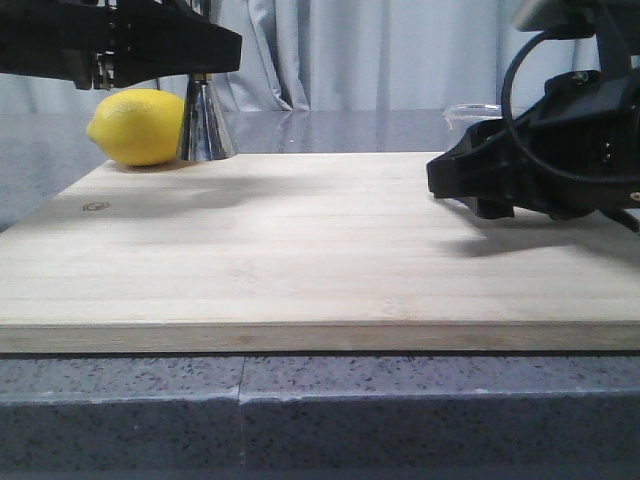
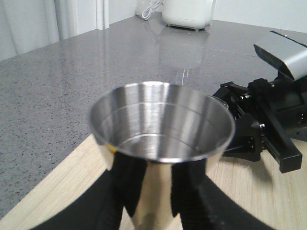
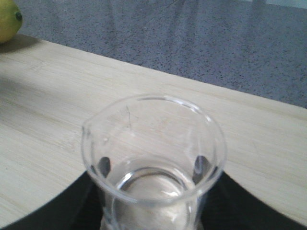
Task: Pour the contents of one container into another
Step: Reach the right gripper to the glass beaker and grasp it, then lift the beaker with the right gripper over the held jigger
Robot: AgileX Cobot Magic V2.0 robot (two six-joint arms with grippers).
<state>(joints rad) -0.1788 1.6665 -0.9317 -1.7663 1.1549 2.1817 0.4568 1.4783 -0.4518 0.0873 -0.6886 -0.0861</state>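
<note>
1. Steel is what the jigger is made of, and it is pinched between the black fingers of the left gripper, which are pressed against its sides.
2. In the front view, the jigger's foot is seen at about 10 o'clock in the air above the wooden board, overlapping a yellow lemon.
3. The small glass beaker is pinched by the right gripper, with dark pads seen through the glass on both sides.
4. In the front view, the beaker's rim is only just seen at about 2 o'clock, well apart from the jigger.
5. Both cups look to be held, so the carrying step seems to be in hand (no pouring is seen yet).
6. Next, the beaker should probably be brought over the jigger's open mouth, with the spout pointed at it, and then tipped slowly.
</note>
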